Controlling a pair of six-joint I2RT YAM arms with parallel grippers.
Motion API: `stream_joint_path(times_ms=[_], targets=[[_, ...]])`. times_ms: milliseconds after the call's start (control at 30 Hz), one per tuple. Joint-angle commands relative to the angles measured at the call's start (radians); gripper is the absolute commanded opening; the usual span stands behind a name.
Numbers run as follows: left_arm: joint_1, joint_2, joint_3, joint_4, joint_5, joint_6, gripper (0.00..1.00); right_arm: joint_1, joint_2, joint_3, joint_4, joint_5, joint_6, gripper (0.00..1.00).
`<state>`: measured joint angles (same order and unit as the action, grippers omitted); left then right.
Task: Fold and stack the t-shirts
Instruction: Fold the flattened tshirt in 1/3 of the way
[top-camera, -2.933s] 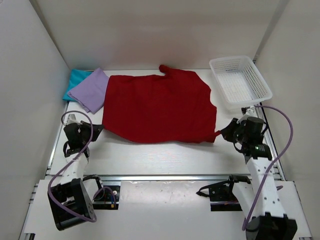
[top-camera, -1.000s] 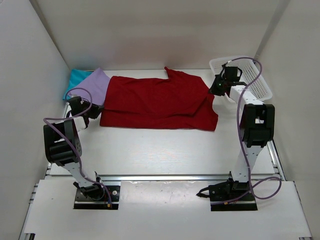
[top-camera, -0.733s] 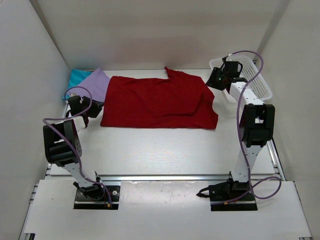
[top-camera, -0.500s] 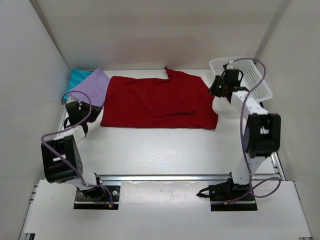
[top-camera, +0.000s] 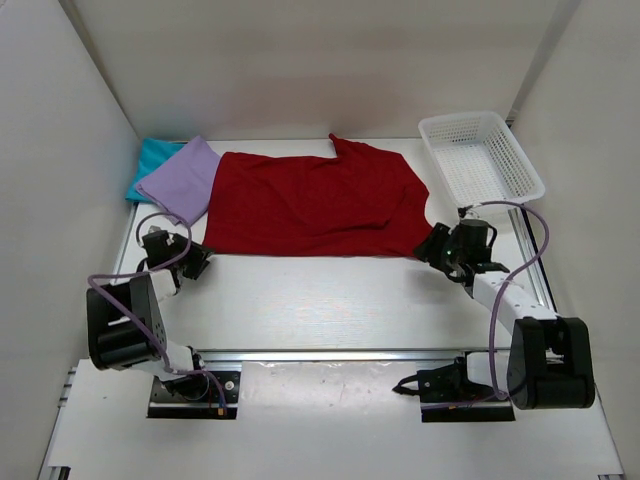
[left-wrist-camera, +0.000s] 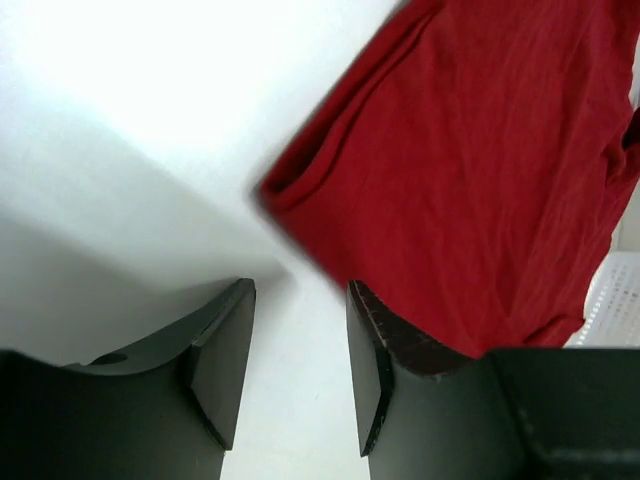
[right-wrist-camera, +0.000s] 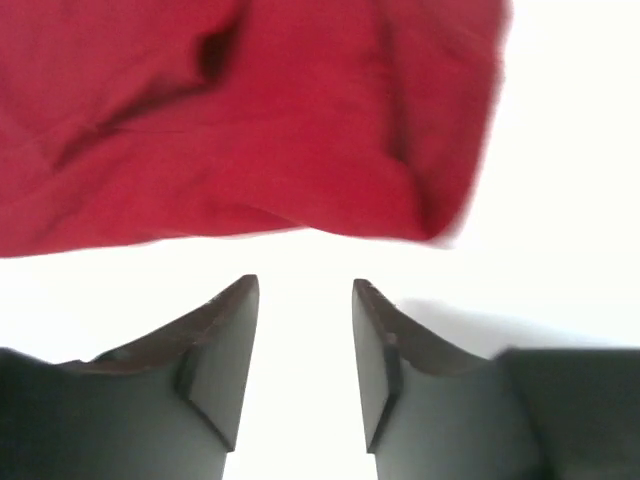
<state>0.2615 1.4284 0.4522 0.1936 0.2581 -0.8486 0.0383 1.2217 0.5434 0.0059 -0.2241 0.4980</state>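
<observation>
Just ahead of my left claw (left-wrist-camera: 300, 292) lies the near left corner of the dark red shirt (left-wrist-camera: 470, 170), apart from both fingertips, with the cloth running away beyond the right finger's side. My right claw (right-wrist-camera: 304, 284) faces the opposite near corner: the shirt's edge crosses in front of the fingertips and its rounded corner sits a little past the right finger. Both claws stand spread with only bare white table (top-camera: 320, 300) in the gap, gripping nothing. The shirt's long axis runs straight from one claw to the other, so each arm is nearest its own end, and I judge that any next fold must start with a pinch at those two corners. It is soft, matte, finely creased cloth; the edge near my left claw looks rolled into a doubled lip, and near my right claw it puckers into shallow folds, so a flat low approach seems needed to catch all layers. Beyond my left claw, past the red shirt's far left end, the lavender shirt (top-camera: 180, 180) lies folded on the teal shirt (top-camera: 148, 160). Beyond my right claw sits the stiff white mesh basket (top-camera: 482, 118), close beside the cloth.
</observation>
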Motion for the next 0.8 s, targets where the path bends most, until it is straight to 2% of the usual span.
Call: stream_joint_path(times_ms=[0, 67, 100, 200, 267, 367, 467, 533, 600, 633, 733, 767], targets=[[-0.007, 0.059, 0.072, 0.024, -0.039, 0.006, 0.53, -0.066, -0.018, -0.026, 0.097, 0.019, 0.01, 0.45], [-0.024, 0.116, 0.109, 0.032, -0.036, -0.009, 0.49, -0.092, 0.022, -0.026, 0.089, 0.009, 0.001, 0.47], [-0.021, 0.145, 0.117, 0.044, -0.027, -0.015, 0.41, -0.095, 0.041, -0.025, 0.101, 0.008, -0.003, 0.47], [-0.019, 0.184, 0.121, 0.093, 0.001, -0.041, 0.28, -0.115, 0.088, -0.03, 0.129, 0.0, 0.008, 0.47], [-0.036, 0.199, 0.132, 0.096, -0.008, -0.04, 0.14, -0.126, 0.14, -0.013, 0.147, -0.027, 0.014, 0.47], [-0.048, 0.208, 0.146, 0.101, -0.022, -0.03, 0.02, -0.115, 0.192, 0.016, 0.15, -0.008, -0.001, 0.37], [-0.051, 0.204, 0.157, 0.105, -0.028, -0.035, 0.0, -0.117, 0.21, 0.015, 0.178, -0.009, 0.008, 0.34], [-0.054, 0.199, 0.17, 0.095, -0.043, -0.026, 0.0, -0.121, 0.22, 0.026, 0.184, -0.001, 0.004, 0.21], [-0.053, 0.195, 0.187, 0.08, -0.048, -0.009, 0.0, -0.127, 0.231, 0.03, 0.193, -0.014, 0.005, 0.16], [-0.059, 0.196, 0.19, 0.078, -0.046, -0.012, 0.0, -0.13, 0.239, 0.036, 0.201, -0.02, 0.011, 0.09], [-0.053, 0.193, 0.209, 0.067, -0.046, -0.007, 0.0, -0.143, 0.257, 0.066, 0.216, -0.023, 0.016, 0.0], [-0.057, 0.188, 0.212, 0.054, -0.04, -0.001, 0.0, -0.15, 0.259, 0.072, 0.21, -0.026, 0.016, 0.01]])
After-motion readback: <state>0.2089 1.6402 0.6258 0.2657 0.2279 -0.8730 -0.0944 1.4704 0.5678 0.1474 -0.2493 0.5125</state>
